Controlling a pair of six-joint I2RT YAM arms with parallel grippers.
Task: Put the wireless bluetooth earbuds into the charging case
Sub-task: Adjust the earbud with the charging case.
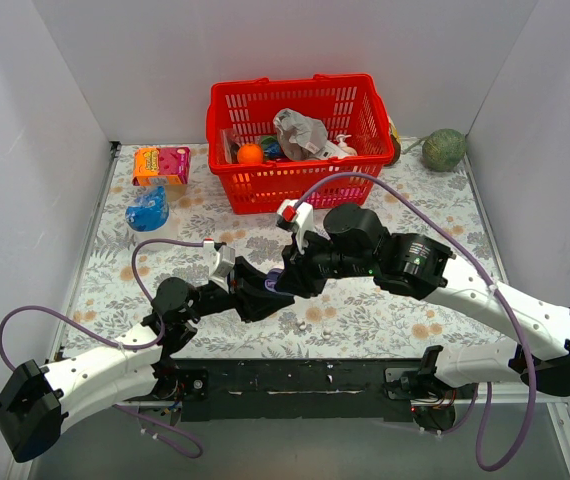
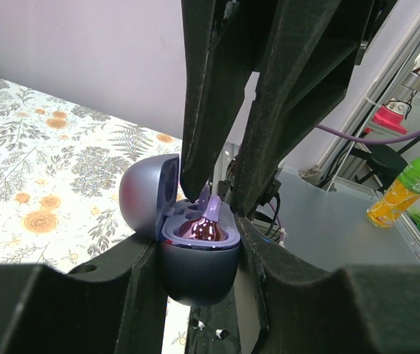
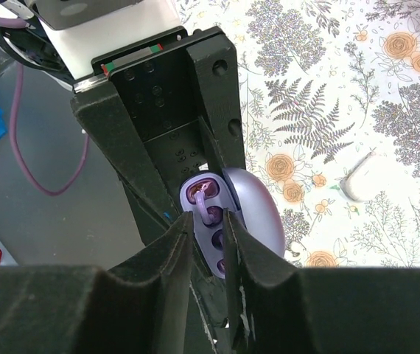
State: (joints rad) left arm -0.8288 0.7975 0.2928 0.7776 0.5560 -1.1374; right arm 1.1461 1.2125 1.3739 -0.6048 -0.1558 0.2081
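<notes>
One glossy purple earbud is being seated. Its rounded body sits low in a well of the oval lilac-grey charging case, and its paler stem stands between the slightly parted, closing fingers of the right gripper, which reaches in from above. The left gripper clamps the lower half of the case between its own fingers. The lid is hinged open to one side, and the case appears to be held clear of the tabletop.

The step in hand looks like the final push of this bud into its well. The next move calls for a small, straight press. The right fingers should then part just enough to free the stem and lift away without dragging the bud out, while the left grip keeps the case level.

A small pale whitish-grey piece lies apart on the floral-patterned tabletop and probably needs fetching afterwards.

At the far side stand a red plastic basket full of oddments, a pink-and-orange box and a blue object. Plain white walls enclose the tabletop. Past its near edge, an orange-drink bottle stands in the room beyond.
</notes>
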